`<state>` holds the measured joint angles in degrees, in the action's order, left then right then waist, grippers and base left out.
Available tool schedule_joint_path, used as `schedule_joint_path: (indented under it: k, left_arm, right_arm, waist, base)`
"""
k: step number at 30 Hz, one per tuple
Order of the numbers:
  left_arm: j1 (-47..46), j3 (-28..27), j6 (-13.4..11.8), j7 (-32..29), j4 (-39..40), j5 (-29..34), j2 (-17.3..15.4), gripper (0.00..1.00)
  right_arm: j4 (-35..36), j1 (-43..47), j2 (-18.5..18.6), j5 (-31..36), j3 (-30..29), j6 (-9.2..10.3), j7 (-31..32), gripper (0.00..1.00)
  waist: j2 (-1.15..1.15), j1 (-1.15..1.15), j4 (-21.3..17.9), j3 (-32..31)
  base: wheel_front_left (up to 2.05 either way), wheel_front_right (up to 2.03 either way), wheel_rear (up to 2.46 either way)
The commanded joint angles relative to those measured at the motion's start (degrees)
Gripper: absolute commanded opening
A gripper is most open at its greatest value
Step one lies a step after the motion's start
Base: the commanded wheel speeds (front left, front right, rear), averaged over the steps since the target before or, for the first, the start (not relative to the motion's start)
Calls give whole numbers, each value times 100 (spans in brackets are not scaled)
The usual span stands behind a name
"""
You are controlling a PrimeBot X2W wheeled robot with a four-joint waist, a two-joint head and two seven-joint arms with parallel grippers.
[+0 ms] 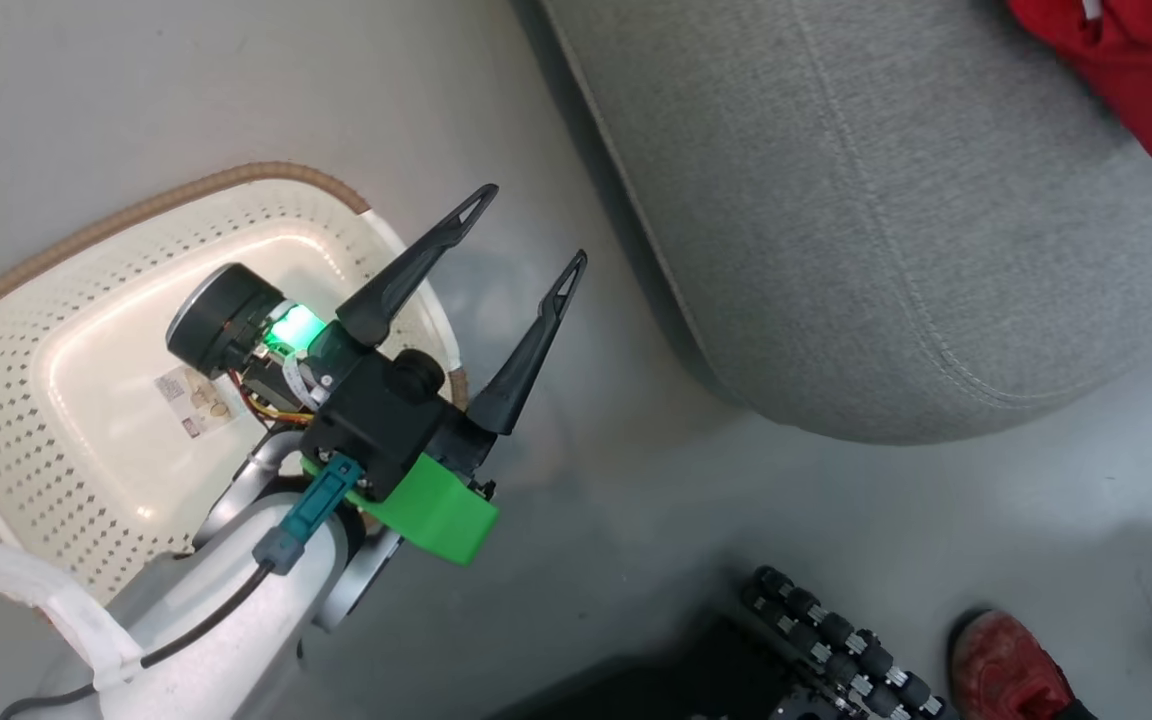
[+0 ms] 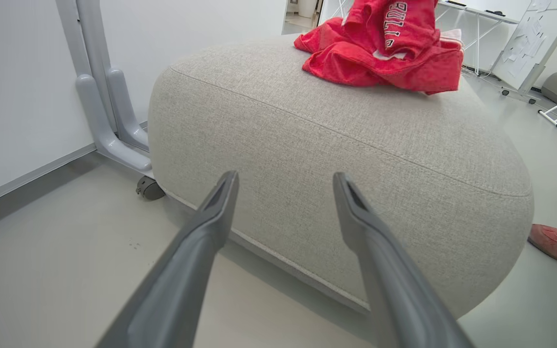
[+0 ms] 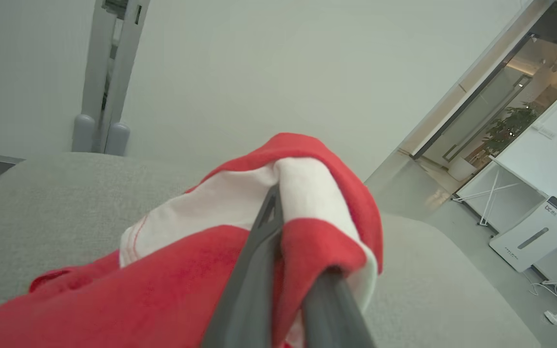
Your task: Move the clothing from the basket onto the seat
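On the right, the grey seat [image 1: 836, 220] already carries red clothing [image 1: 1126, 70], heaped toward its far side. At the left, the basket [image 1: 26, 400] stands on the floor. What shows of its bottom is bare apart from a paper label [image 1: 191, 400], though the arm hides part of it. The job looks nearly done: the right fingers [image 3: 254, 261] are clenched on a red and white fold of clothing just above the seat, and that piece is not yet let go. The left fingers [image 1: 416, 265] are spread wide and hold nothing, over the floor between basket and seat. Nothing blocks the seat top. A wheeled stand [image 2: 109, 121] sits at its far left, and a person's red shoe [image 1: 1006, 650] is on the floor near its right side.
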<state>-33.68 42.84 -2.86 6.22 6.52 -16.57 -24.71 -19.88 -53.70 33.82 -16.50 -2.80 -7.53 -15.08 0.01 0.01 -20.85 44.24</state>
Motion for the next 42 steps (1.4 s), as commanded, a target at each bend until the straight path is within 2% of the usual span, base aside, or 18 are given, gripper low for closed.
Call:
schedule_joint_path:
  k: [1, 4, 6, 11, 14, 18, 23, 26, 30, 36, 42]
  left_arm:
    - [-125, -7, -6, 29, -3, 57, -11, 100]
    - [-137, -1, -44, 108, -56, 67, 47, 100]
    - [-103, -22, -91, 203, -89, 64, 71, 100]
    - [37, -99, -229, 483, -300, -33, 199, 100]
    - [120, -158, -325, 679, -467, -94, 345, 100]
    - [342, -289, -444, 859, -691, -194, 553, 100]
    - [765, -653, -517, 895, -740, -338, 896, 100]
    - [1207, -1074, -506, 896, -674, -244, 1141, 100]
    - [1762, -1560, -452, 891, -643, -60, 1440, 100]
    - [2628, -2276, -289, 892, -694, 227, 1793, 100]
    - [3476, -2868, -145, 893, -657, 474, 1973, 100]
  right_arm:
    - [-237, 103, -89, 76, -117, 8, -13, 100]
    - [-502, 394, -331, 197, -387, 7, -13, 100]
    - [-431, 669, -500, 295, -610, 8, -13, 100]
    - [372, 1781, -1175, 804, -1331, 8, -13, 100]
    - [984, 2466, -1565, 1097, -1535, 8, -13, 100]
    - [1625, 3317, -1990, 1151, -1261, 7, -13, 100]
    - [2093, 3977, -2215, 1230, -338, 8, -13, 100]
    - [2178, 4244, -2362, 1163, 258, 8, -13, 100]
    - [2118, 4464, -2522, 1045, 698, 8, -13, 100]
    - [1992, 4761, -2553, 918, 1019, 8, -13, 100]
    - [2012, 5179, -2618, 840, 1013, 7, -13, 100]
  waist:
    - [-1, -1, 491, 416]
    - [-1, -1, 601, 367]
    - [-1, -1, 637, 289]
    - [-1, -1, 695, -30]
    - [-1, -1, 746, -305]
    - [-1, -1, 800, -796]
    - [-1, -1, 1002, -1441]
    - [-1, -1, 1278, -1880]
    - [-1, -1, 1731, -2425]
    - [-1, -1, 2313, -3227]
    - [-1, -1, 2581, -3972]
  base:
    - [0, 0, 0]
    - [0, 0, 0]
    - [0, 0, 0]
    - [0, 0, 0]
    - [0, 0, 0]
    - [0, 0, 0]
    - [0, 0, 0]
    - [0, 0, 0]
    - [0, 0, 0]
    - [0, 0, 0]
    - [0, 0, 0]
